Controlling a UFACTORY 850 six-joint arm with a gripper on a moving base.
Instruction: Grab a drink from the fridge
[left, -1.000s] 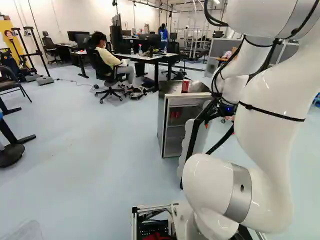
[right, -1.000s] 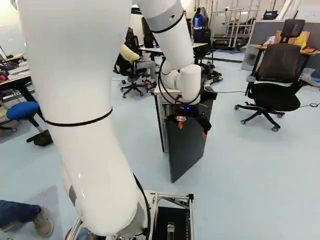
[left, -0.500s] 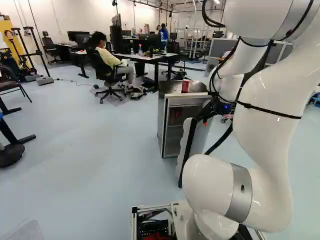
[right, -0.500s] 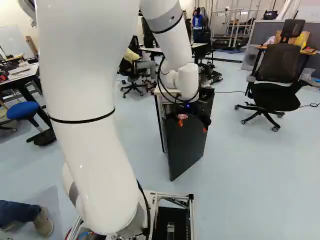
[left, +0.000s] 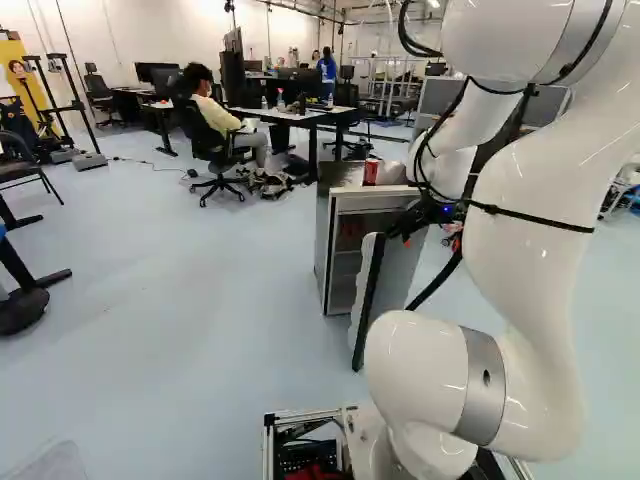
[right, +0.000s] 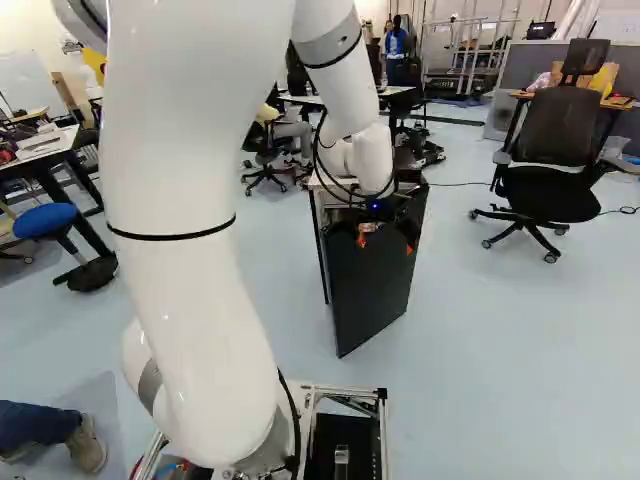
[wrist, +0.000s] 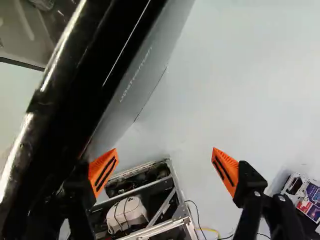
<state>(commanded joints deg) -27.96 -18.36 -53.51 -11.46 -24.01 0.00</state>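
Note:
My gripper (right: 385, 244) is at the upper part of the fridge door (right: 372, 290) in the right base view. In the wrist view the gripper (wrist: 165, 171) stands wide open with nothing between its orange pads; one finger is close beside the black door edge (wrist: 75, 75), and whether they touch I cannot tell. The small fridge (left: 324, 240) stands with its door swung open toward the base. Reddish items (left: 350, 231) show faintly on a shelf inside. A red can (left: 371, 171) sits on the fridge's top.
Beyond the fridge are a desk (left: 318, 117) and an office chair with a seated person. Another office chair (right: 553, 180) stands to the right in the right base view, a blue stool (right: 45, 221) to the left. The base's frame (wrist: 170, 172) shows below the gripper.
In the left base view the gripper has shifted left, and the door's near edge has moved slightly left too. The can and the fridge body have stayed put; the base has not moved.

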